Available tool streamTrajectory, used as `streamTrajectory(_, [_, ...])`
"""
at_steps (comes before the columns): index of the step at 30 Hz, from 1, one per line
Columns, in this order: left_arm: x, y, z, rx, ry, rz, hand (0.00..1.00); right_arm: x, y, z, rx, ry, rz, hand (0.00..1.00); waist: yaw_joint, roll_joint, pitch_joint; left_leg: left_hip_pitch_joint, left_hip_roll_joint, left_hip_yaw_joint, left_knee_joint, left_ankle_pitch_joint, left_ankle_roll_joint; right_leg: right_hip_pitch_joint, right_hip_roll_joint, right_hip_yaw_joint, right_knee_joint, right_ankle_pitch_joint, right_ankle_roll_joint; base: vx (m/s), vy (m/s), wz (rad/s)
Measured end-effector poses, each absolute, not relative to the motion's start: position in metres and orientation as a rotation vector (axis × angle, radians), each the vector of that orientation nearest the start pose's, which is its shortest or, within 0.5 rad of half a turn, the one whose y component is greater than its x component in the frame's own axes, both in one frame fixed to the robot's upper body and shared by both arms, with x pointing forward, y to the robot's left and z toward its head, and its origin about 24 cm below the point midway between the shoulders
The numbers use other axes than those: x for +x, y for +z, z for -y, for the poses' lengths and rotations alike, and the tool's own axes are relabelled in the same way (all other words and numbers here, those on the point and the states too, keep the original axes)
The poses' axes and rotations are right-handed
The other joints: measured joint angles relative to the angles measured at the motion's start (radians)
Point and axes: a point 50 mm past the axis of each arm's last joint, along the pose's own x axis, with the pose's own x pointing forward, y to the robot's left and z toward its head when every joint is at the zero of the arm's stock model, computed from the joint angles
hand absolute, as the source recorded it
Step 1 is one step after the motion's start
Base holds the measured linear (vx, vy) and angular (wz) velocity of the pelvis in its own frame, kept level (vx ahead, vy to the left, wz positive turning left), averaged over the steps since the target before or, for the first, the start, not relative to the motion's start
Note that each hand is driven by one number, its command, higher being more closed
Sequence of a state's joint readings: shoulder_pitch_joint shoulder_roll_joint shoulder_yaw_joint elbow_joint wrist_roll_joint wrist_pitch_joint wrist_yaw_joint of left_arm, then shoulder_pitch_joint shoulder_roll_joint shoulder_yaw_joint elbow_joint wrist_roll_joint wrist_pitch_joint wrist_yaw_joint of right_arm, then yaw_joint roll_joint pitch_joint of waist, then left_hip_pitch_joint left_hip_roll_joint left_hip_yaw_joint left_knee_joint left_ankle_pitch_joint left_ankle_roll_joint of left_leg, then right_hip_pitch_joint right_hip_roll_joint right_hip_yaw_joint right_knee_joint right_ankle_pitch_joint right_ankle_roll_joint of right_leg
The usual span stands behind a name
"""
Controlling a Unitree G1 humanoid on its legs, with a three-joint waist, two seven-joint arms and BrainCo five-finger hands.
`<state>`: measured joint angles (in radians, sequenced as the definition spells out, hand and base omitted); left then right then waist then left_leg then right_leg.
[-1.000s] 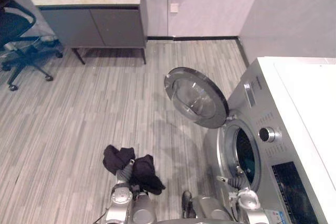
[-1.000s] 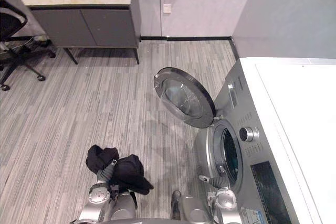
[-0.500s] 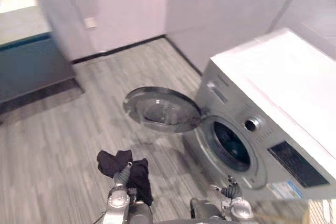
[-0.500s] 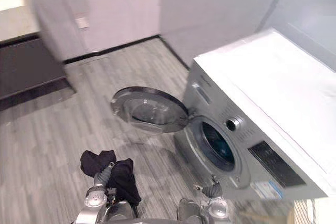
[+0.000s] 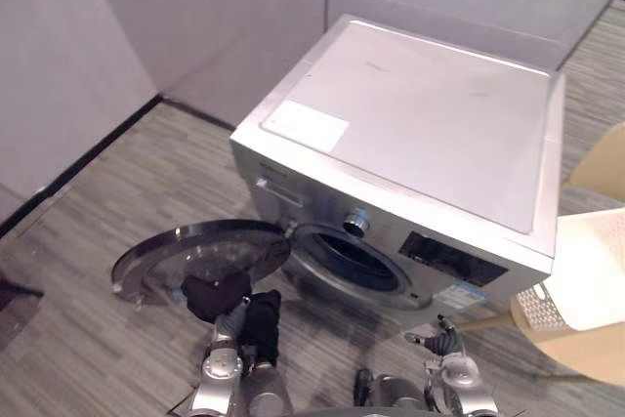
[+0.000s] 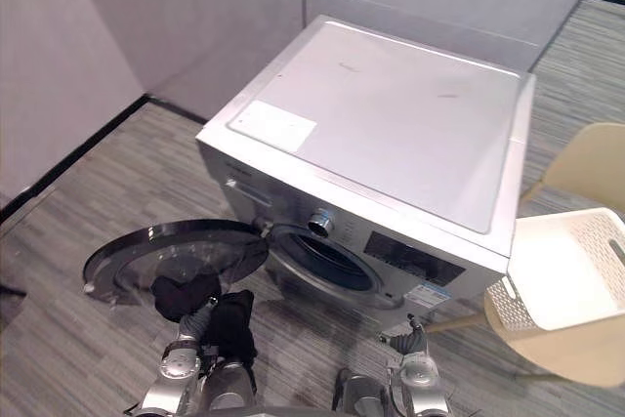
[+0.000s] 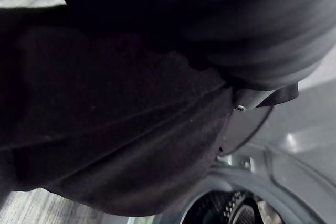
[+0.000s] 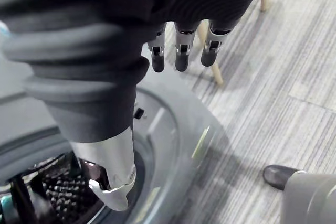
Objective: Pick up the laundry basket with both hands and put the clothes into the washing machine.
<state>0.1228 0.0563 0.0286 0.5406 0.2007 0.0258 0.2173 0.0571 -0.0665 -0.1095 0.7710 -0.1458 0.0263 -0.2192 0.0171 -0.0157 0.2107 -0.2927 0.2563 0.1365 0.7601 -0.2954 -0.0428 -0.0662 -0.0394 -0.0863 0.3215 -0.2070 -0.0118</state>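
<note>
Crumpled black clothes point(image 5: 215, 293) over left hand point(image 5: 232, 319), grip hidden; right hand point(image 8: 181, 56) fingers straight

Matt black cloth point(image 5: 220, 292), washing machine point(image 5: 420, 114) — smooth metal

There is 1 washing machine point(image 5: 420, 114). It has 1 round door point(image 5: 195, 256) open at its front, 1 knob point(image 5: 355, 223) on its panel and 1 white label point(image 5: 308, 125) on its lid. Just in front of the machine is 1 bundle of black clothes point(image 5: 220, 292); its pieces cannot be counted. To the machine's right stands 1 chair point(image 6: 584, 165) bearing 1 white basket point(image 6: 562, 275).
</note>
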Motion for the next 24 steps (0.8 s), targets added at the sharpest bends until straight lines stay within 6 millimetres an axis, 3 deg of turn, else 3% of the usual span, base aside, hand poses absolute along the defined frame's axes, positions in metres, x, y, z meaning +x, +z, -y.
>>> streamTrajectory(1, [0.17, -0.099, -0.19, 0.304, 0.22, -0.67, 1.0, 0.156, -0.124, 0.207, -0.245, -0.303, -0.837, 0.0, -0.001, 0.002, 0.001, 0.001, -0.033, -0.06, -0.094, 0.004, -0.006, -0.002, 0.005, 0.033, 0.01, -0.006, 0.01, 0.17, 0.211, -1.14])
streamTrajectory(2, [0.167, -0.101, -0.19, 0.297, 0.222, -0.679, 1.0, 0.155, -0.125, 0.209, -0.245, -0.311, -0.847, 0.0, 0.0, 0.015, 0.001, 0.036, -0.071, -0.129, -0.242, 0.031, -0.042, -0.01, 0.018, 0.075, 0.032, -0.017, 0.028, 0.13, 0.269, -1.5])
streamTrajectory(3, [0.167, -0.101, -0.19, 0.304, 0.215, -0.68, 1.0, 0.153, -0.128, 0.212, -0.255, -0.312, -0.868, 0.0, 0.007, 0.017, 0.014, 0.061, -0.072, -0.152, -0.282, 0.112, -0.058, -0.025, 0.035, 0.131, 0.074, -0.038, 0.057, 0.12, 0.271, -1.27])
streamTrajectory(5, [0.17, -0.098, -0.192, 0.321, 0.207, -0.668, 1.0, 0.149, -0.129, 0.204, -0.234, -0.307, -0.871, 0.0, -0.006, -0.008, 0.016, 0.061, -0.089, -0.119, -0.28, 0.099, -0.044, -0.036, 0.013, 0.141, 0.09, -0.045, 0.069, 0.11, 0.186, -0.66])
streamTrajectory(6, [0.182, -0.089, -0.191, 0.321, 0.206, -0.616, 1.0, 0.145, -0.13, 0.203, -0.219, -0.312, -0.876, 0.0, -0.002, -0.021, 0.025, 0.044, -0.094, -0.085, -0.247, 0.077, -0.031, -0.073, -0.002, 0.152, 0.124, -0.054, 0.085, 0.09, 0.133, -0.43])
streamTrajectory(8, [0.193, -0.077, -0.189, 0.31, 0.207, -0.552, 1.0, 0.149, -0.129, 0.202, -0.209, -0.319, -0.864, 0.0, -0.002, -0.022, 0.042, 0.01, -0.092, -0.055, -0.193, 0.052, -0.018, -0.124, -0.006, 0.175, 0.185, -0.064, 0.1, -0.02, 0.152, -0.57])
streamTrajectory(10, [0.212, -0.058, -0.184, 0.274, 0.21, -0.455, 1.0, 0.165, -0.119, 0.203, -0.201, -0.339, -0.801, 0.0, 0.0, -0.023, 0.074, -0.063, -0.081, -0.013, -0.098, 0.013, -0.004, -0.236, -0.01, 0.189, 0.298, -0.081, 0.114, -0.12, 0.138, -0.67])
streamTrajectory(12, [0.242, -0.027, -0.174, 0.23, 0.203, -0.308, 1.0, 0.198, -0.098, 0.202, -0.195, -0.349, -0.678, 0.0, 0.002, -0.005, 0.121, -0.208, -0.052, 0.03, 0.049, -0.044, 0.017, -0.411, -0.011, 0.205, 0.438, -0.121, 0.127, -0.2, 0.067, -0.73])
streamTrajectory(13, [0.249, -0.02, -0.172, 0.216, 0.201, -0.279, 1.0, 0.205, -0.093, 0.201, -0.189, -0.349, -0.654, 0.0, 0.003, 0.0, 0.128, -0.245, -0.044, 0.036, 0.081, -0.054, 0.021, -0.451, -0.01, 0.208, 0.465, -0.128, 0.132, -0.23, 0.05, -0.67])
streamTrajectory(15, [0.275, 0.014, -0.159, 0.161, 0.183, -0.128, 1.0, 0.233, -0.069, 0.198, -0.175, -0.361, -0.532, 0.0, 0.002, 0.006, 0.178, -0.37, -0.001, 0.062, 0.21, -0.099, 0.027, -0.604, 0.011, 0.243, 0.589, -0.144, 0.139, -0.22, 0.034, -0.58])
streamTrajectory(16, [0.279, 0.022, -0.155, 0.151, 0.173, -0.097, 1.0, 0.237, -0.064, 0.198, -0.175, -0.365, -0.507, 0.0, 0.003, 0.006, 0.187, -0.393, 0.009, 0.065, 0.234, -0.105, 0.029, -0.631, 0.019, 0.248, 0.609, -0.144, 0.14, -0.25, 0.02, -0.55])
streamTrajectory(20, [0.302, 0.082, -0.13, 0.083, 0.094, 0.158, 1.0, 0.272, -0.023, 0.198, -0.171, -0.4, -0.327, 0.0, 0.013, 0.002, 0.224, -0.605, 0.092, 0.088, 0.402, -0.153, 0.031, -0.883, 0.038, 0.246, 0.741, -0.135, 0.136, -0.19, 0.016, -0.63])
streamTrajectory(24, [0.313, 0.123, -0.106, 0.021, 0.029, 0.306, 1.0, 0.289, 0.0, 0.194, -0.153, -0.413, -0.238, 0.0, 0.015, 0.005, 0.25, -0.793, 0.131, 0.059, 0.548, -0.183, 0.038, -1.082, 0.039, 0.227, 0.882, -0.135, 0.14, -0.14, -0.035, -0.26])
